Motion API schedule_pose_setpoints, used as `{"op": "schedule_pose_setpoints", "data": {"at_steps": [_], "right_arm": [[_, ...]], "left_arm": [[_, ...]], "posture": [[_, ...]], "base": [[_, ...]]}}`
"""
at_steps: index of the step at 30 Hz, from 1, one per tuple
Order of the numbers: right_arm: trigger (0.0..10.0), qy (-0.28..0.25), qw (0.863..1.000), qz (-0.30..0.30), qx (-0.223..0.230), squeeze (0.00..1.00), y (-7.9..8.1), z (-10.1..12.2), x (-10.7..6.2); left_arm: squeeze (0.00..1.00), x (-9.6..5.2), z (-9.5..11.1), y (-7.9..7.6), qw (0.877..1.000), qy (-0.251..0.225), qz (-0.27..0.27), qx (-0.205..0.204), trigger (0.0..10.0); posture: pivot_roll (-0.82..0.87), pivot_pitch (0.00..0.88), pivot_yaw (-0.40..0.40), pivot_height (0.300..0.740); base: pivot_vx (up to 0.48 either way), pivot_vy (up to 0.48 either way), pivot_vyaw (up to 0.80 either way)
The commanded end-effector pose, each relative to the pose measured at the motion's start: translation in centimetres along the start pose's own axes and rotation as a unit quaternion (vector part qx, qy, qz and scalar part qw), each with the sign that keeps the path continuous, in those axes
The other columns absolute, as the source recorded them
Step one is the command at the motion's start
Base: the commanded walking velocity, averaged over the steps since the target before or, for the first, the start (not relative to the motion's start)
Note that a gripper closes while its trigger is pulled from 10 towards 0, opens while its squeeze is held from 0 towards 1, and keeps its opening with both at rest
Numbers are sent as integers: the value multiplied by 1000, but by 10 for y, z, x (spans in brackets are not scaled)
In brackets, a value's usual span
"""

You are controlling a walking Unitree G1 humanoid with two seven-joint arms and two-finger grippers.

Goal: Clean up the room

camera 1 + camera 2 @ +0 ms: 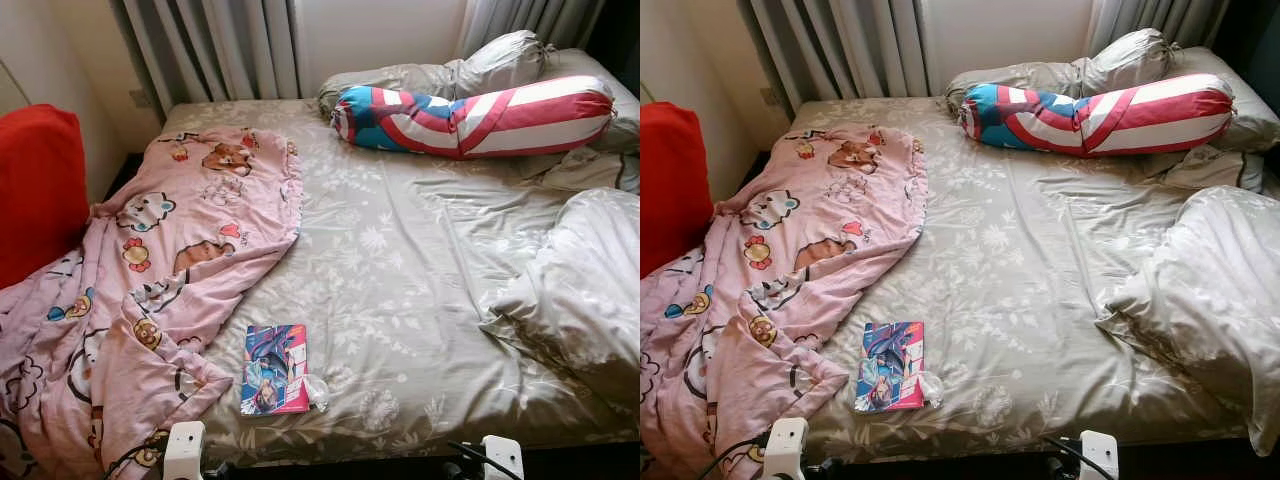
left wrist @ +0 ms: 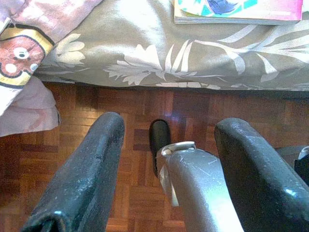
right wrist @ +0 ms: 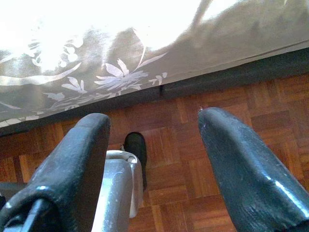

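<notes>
Left eye view — comic book [image 1: 274, 369] flat, long axis toward the pillows [image 1: 470, 120].

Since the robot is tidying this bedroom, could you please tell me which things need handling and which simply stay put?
To tidy:
- colourful comic book at the bed's near edge
- rumpled pink cartoon-print blanket
- bunched grey floral duvet

Staying put:
- red, white and blue bolster pillow
- grey curtains
- red cushion

Head views sharp, evenly daylit; soft light from grey curtains [image 1: 220, 45] at far side. Far right corner dark. Grey floral bedsheet [image 3: 72, 38] blown out in right wrist view. Black fingers [image 2: 82, 179] close, slightly soft. Parquet floor [image 2: 125, 193] clearly visible.
</notes>
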State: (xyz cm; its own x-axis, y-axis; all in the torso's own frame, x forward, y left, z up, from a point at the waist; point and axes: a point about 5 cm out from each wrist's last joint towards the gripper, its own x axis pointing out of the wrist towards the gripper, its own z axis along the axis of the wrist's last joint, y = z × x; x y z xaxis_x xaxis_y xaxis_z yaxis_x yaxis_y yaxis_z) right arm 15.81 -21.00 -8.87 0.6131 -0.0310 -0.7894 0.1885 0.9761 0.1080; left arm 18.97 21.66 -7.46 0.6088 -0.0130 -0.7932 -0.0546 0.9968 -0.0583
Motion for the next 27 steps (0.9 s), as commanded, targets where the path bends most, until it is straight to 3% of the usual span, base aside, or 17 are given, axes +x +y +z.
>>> {"op": "schedule_pose_setpoints", "data": {"at_steps": [1,15,20,27], "right_arm": [[10000,13,1000,-5,2,0,-1,-7,-1],[10000,-9,1000,-13,9,0,-4,-1,-1],[10000,-91,995,-19,24,0,-6,33,2],[10000,-107,994,-16,18,0,-3,48,5]], "left_arm": [[0,-1,-3,1,1000,4,1,0,10000],[0,-1,-3,0,1000,3,-1,0,10000],[0,-1,-3,0,1000,2,-2,0,10000],[0,-1,-3,0,1000,1,-2,0,10000]], "posture": [[-12,70,4,740],[-12,70,4,740],[-13,71,6,740],[-10,71,3,740]], "base": [[0,0,0],[0,0,0],[0,0,0],[0,0,0]]}}
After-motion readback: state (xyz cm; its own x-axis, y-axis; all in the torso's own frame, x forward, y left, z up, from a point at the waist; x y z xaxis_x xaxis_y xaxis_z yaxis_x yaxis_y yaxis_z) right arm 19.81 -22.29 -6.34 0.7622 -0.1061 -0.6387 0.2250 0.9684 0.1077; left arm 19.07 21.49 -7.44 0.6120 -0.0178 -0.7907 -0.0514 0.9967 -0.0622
